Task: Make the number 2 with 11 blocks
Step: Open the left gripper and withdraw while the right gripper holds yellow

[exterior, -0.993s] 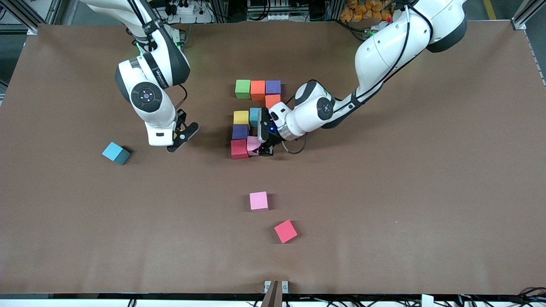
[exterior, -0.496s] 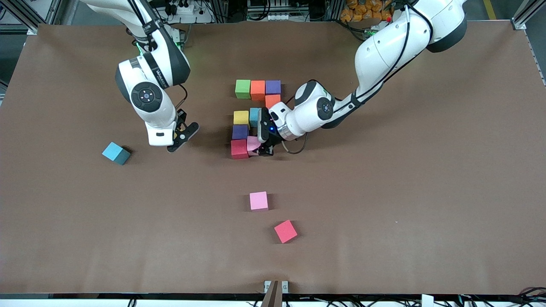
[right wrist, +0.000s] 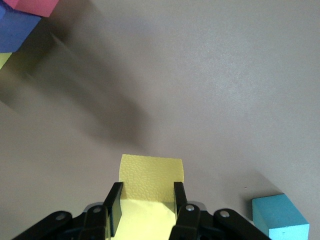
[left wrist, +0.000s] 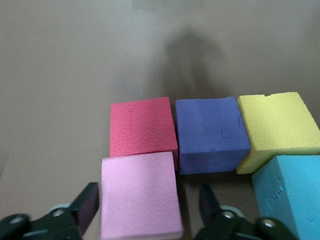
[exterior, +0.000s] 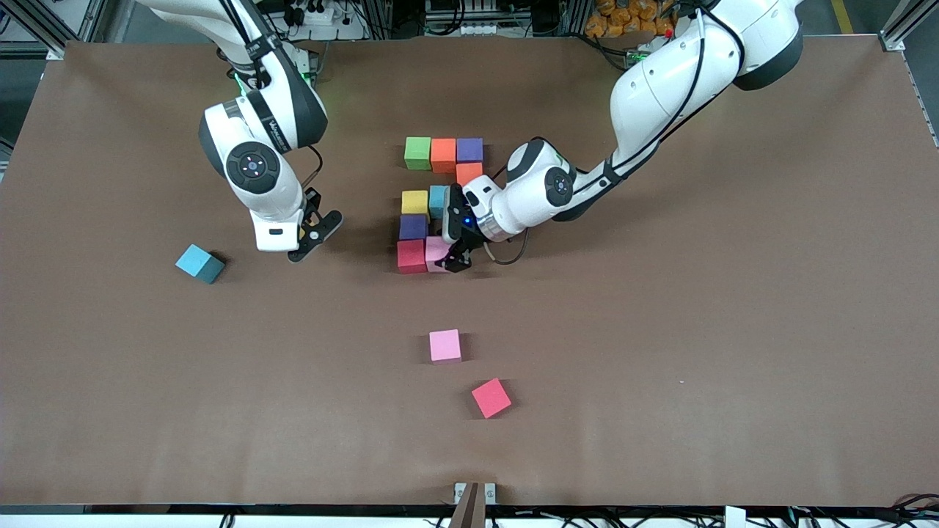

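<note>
The partial number 2 stands mid-table: green (exterior: 417, 152), orange (exterior: 443, 155) and purple (exterior: 469, 149) blocks in a row, with an orange one (exterior: 468, 173) just nearer the camera. Then come yellow (exterior: 414, 202) and light blue (exterior: 437, 199), a purple one (exterior: 412, 226), and red (exterior: 411, 256). A pink block (left wrist: 139, 195) rests on the table beside the red block (left wrist: 143, 126). My left gripper (left wrist: 147, 205) is open around it, with a gap at each finger. My right gripper (right wrist: 147, 210) hangs over bare table, shut on a yellow block (right wrist: 151, 180).
Loose blocks lie on the brown mat: a light blue one (exterior: 199, 263) near the right gripper (exterior: 312, 235), and a pink one (exterior: 444, 345) and a red one (exterior: 491, 397) nearer the camera than the figure.
The left gripper's fingers have opened off the pink block, which now sits flat beside the red one. The right arm has not moved.
</note>
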